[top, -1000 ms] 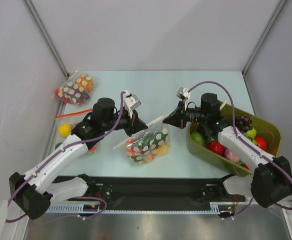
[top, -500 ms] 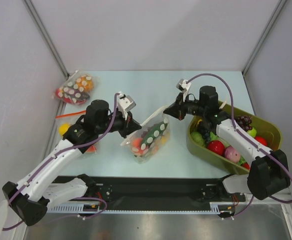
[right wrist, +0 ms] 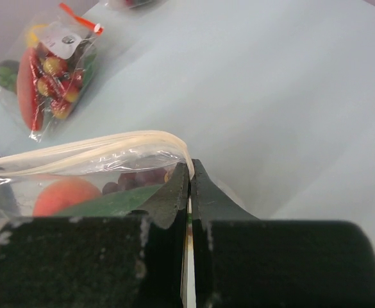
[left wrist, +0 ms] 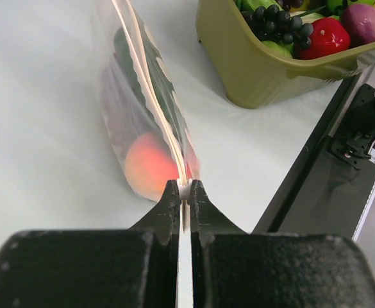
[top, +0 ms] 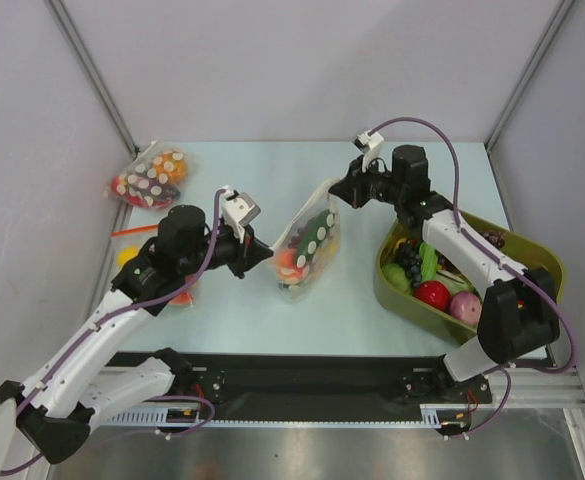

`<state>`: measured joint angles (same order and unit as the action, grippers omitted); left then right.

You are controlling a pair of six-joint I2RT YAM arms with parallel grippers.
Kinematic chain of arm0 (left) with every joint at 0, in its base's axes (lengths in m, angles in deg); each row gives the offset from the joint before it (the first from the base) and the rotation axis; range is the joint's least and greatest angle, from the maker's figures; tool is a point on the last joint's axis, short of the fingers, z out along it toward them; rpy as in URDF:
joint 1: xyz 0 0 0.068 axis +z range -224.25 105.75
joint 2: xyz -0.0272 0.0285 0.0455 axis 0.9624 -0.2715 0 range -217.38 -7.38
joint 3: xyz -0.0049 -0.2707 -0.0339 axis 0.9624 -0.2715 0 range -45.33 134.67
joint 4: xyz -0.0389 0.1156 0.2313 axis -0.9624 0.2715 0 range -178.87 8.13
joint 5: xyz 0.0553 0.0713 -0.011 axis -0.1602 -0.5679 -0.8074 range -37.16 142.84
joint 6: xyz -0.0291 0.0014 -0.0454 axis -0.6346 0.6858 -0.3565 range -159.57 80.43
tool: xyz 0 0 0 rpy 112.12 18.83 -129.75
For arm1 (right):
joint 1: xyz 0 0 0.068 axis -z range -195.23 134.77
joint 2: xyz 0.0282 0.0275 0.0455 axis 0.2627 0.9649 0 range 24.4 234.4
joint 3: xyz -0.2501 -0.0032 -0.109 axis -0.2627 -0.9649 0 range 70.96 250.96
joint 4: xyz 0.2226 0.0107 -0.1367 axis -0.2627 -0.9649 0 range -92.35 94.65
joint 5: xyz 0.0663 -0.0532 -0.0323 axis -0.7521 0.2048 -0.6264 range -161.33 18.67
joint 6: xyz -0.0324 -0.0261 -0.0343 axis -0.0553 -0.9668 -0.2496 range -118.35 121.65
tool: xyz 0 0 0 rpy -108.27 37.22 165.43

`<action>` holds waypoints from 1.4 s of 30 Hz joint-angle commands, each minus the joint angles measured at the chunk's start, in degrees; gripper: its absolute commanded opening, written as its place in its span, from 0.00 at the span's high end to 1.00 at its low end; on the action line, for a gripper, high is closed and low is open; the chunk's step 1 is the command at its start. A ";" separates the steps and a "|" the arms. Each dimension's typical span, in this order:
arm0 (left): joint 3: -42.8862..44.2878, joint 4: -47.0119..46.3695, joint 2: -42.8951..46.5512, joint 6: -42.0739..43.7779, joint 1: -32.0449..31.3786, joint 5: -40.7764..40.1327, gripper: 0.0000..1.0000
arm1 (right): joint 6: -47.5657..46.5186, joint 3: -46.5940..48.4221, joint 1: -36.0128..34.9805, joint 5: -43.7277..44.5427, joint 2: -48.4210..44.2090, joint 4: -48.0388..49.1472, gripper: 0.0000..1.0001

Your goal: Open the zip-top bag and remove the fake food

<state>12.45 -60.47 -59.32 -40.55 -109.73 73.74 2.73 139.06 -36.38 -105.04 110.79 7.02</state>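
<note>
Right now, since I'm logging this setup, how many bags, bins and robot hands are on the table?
Bags: 3 (zip-top bag, dotted bag, clear bag with red strip)
Bins: 1 (olive bin)
Hands: 2 (left hand, right hand, both pinching the zip-top bag)
Total: 6

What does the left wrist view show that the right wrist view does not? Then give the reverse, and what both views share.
Only the left wrist view: an olive-green bin holding a grape bunch, a red fruit and other fruit, plus the black base rail. Only the right wrist view: a second clear bag with a red strip, filled with red and yellow pieces, lying on the table. Both: the zip-top bag, its top edge pinched in shut jaws, with the peach inside.
</note>
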 commanded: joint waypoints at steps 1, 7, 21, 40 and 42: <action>1.55 1.04 2.20 0.80 0.15 0.28 1.00 | -0.03 4.67 1.37 6.02 2.28 2.20 1.00; 1.37 1.30 1.94 0.80 0.15 1.24 1.00 | -0.29 8.45 1.46 10.51 5.80 0.09 1.00; -0.83 -7.40 -4.65 -3.34 -1.78 5.55 1.00 | 2.70 13.46 0.23 16.48 3.36 -13.26 0.68; 0.23 -11.00 -8.79 -2.89 -6.88 2.47 1.00 | 12.10 6.08 -11.01 20.28 -8.88 -18.36 0.43; 0.23 -10.83 -8.70 -2.72 -6.88 2.38 1.00 | 12.10 6.26 -12.16 19.22 -8.17 -18.54 0.43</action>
<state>10.55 -68.57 -68.15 -43.15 -116.14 76.50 13.60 145.44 -47.13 -84.21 101.78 -10.84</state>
